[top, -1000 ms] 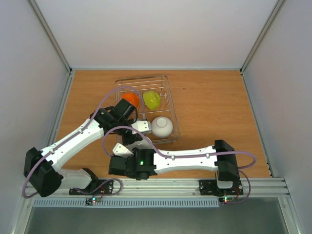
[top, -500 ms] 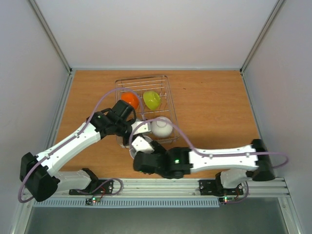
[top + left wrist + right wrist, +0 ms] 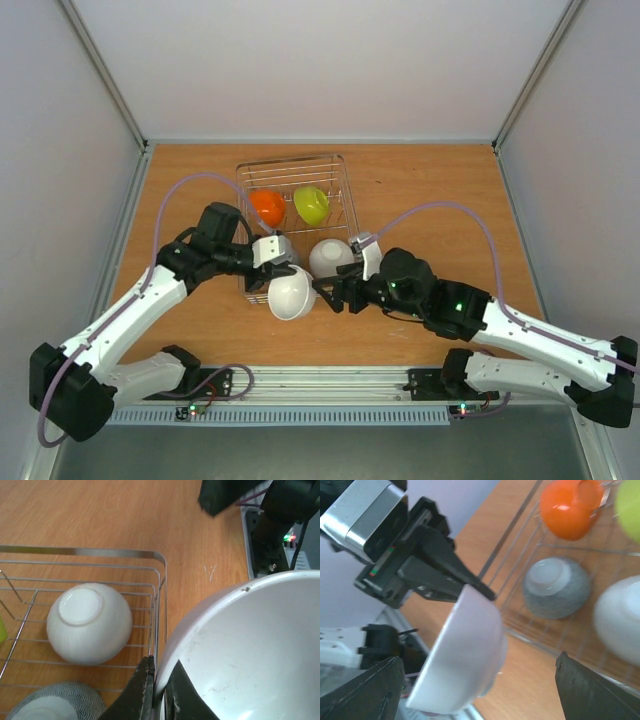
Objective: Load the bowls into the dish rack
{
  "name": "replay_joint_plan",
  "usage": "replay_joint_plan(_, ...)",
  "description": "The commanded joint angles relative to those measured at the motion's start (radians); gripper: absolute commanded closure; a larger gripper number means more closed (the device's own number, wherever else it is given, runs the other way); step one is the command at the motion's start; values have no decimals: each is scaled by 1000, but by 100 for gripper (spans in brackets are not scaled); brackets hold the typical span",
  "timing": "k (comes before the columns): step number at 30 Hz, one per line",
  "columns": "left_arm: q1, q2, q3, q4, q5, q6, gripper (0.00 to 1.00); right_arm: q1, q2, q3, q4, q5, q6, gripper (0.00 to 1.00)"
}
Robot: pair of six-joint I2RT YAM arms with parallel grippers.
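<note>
Left pincer (image 3: 160, 696) clenched on the rim of a white bowl (image 3: 292, 292), one finger inside the wall and one outside. Right pincer (image 3: 330, 295) spread wide and holding nothing, just beside that bowl on its right. The bowl hangs tilted over the table, outside the dish rack (image 3: 290, 160) and close against its near edge. Risk one, as I judge it: the grip is a thin pinch on a smooth glazed rim, so any swing or jolt could make the bowl pivot or slide out and drop. Risk two: the left wrist view shows the rack's corner wire right against my fingers, so lifting too low would catch the wire and drag the rack. Risk three: my right pincer sits close enough to knock the bowl if it shifts first. The rack's near end is taken by a grey bowl (image 3: 555, 587) and a second white bowl (image 3: 332, 257), both bottom up; an orange bowl (image 3: 266, 206) and a lime green bowl (image 3: 311, 204) sit beyond. The held bowl is plain white, round and deep, with faint scuffs on its inner glaze.
</note>
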Motion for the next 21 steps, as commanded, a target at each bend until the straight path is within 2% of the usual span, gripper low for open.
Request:
replay_joint_plan(1, 23, -36, -54, 210, 131, -71, 99, -57, 36, -46, 228, -341, 130, 15)
replay_joint_plan(7, 46, -57, -72, 211, 154, -84, 100, -72, 90, -81, 365, -433, 194, 7)
replay_joint_plan(12, 57, -86, -89, 226, 160, -82, 99, -72, 72, -98, 336, -381, 208, 4)
replay_joint_plan(21, 64, -102, -106, 234, 145, -78, 100, -72, 92, -87, 258, -333, 205, 8)
